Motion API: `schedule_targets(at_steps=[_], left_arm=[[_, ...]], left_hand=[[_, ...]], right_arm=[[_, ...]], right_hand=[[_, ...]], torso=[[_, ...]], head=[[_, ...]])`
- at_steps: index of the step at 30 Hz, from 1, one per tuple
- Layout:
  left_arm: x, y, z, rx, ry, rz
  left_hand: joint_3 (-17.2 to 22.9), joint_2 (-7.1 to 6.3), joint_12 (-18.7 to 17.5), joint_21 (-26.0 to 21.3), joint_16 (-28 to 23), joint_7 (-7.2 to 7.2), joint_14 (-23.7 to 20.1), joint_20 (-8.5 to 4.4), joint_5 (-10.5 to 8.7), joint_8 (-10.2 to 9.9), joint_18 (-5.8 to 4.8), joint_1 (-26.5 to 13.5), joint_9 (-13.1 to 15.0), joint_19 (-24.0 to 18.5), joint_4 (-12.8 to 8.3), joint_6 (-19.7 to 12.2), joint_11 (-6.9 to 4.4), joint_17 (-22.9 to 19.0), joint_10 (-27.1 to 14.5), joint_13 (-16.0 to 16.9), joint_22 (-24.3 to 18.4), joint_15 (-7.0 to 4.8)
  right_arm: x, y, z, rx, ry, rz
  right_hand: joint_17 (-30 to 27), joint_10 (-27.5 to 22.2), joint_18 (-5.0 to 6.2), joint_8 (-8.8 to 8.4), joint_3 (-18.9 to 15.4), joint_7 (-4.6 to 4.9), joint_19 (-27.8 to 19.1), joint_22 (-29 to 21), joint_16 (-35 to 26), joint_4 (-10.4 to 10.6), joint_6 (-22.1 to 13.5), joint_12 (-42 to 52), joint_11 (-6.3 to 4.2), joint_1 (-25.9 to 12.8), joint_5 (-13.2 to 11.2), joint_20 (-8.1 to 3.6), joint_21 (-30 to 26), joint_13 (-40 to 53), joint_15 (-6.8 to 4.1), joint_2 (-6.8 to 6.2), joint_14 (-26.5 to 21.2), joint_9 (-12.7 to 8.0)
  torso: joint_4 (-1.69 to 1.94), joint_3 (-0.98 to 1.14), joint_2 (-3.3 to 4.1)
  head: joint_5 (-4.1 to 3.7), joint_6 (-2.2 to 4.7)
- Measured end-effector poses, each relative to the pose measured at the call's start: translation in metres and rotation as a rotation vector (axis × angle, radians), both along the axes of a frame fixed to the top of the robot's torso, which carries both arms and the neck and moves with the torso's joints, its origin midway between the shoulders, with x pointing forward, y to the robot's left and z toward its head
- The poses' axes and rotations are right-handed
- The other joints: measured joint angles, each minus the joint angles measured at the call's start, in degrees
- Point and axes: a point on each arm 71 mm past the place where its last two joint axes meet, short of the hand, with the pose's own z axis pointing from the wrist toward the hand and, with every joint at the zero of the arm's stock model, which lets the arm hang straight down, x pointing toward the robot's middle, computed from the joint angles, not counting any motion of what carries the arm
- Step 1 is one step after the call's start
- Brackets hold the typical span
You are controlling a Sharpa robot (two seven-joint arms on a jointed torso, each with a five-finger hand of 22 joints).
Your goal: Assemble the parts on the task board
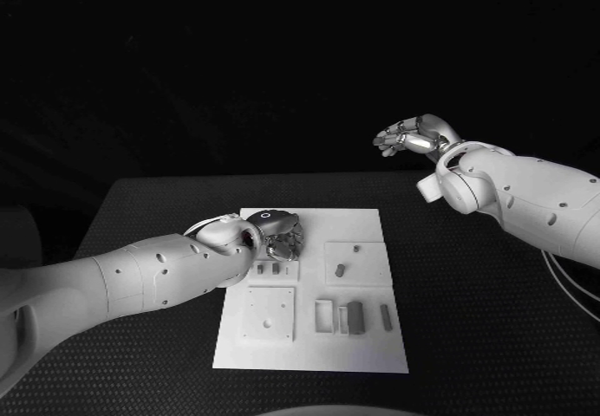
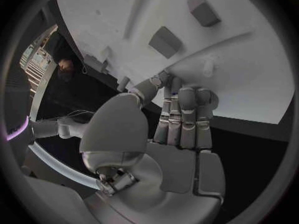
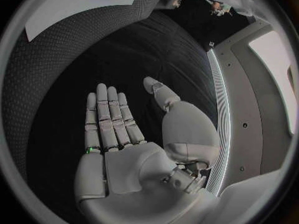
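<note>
Nearer hand: left hand (image 1: 280, 236), fingers closed, most likely on something, tips over the task board (image 1: 362, 221).
Parts: small grey blocks (image 2: 165, 41) just beyond those fingertips.
Right hand (image 1: 413, 136): open, empty, raised well off the desk (image 1: 475, 286).

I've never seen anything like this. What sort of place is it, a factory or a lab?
Probably a robot test lab, not a factory: one black table, a single white board of small practice parts, and two arms, the left hand over the board, the right hand raised.

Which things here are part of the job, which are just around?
Job: board; parts; left hand, down on the board's far left area.
Around: black table; right hand, raised off beyond the table, holding nothing.
</note>
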Motion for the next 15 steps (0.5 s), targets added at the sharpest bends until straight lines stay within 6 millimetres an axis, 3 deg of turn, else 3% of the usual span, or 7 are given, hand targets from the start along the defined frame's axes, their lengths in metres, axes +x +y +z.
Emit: schedule_targets(at_steps=[15], left_arm=[[0.002, 0.013, 0.018, -0.129, 0.019, 0.059]], left_hand=[[0.16, 0.34, -0.02, 0.00, 0.00, -0.01, 0.41, 0.00, 0.07, -0.06, 0.00, -0.33, -0.05, 0.41, -0.17, 0.38, -0.02, -0.01, 0.39, -0.01, -0.01, -0.17]], right_arm=[[0.000, -0.003, 0.000, -0.001, 0.000, -0.004]], right_hand=[[0.00, 0.00, 0.00, 0.00, 0.00, 0.00, 0.00, 0.05, 0.00, 0.00, 0.00, 0.00, 0.00, 0.00, 0.00, 0.00, -0.23, 0.00, 0.00, 0.00, 0.00, 0.00]], torso=[[0.07, -0.01, -0.04]], head=[[0.19, 0.25]])
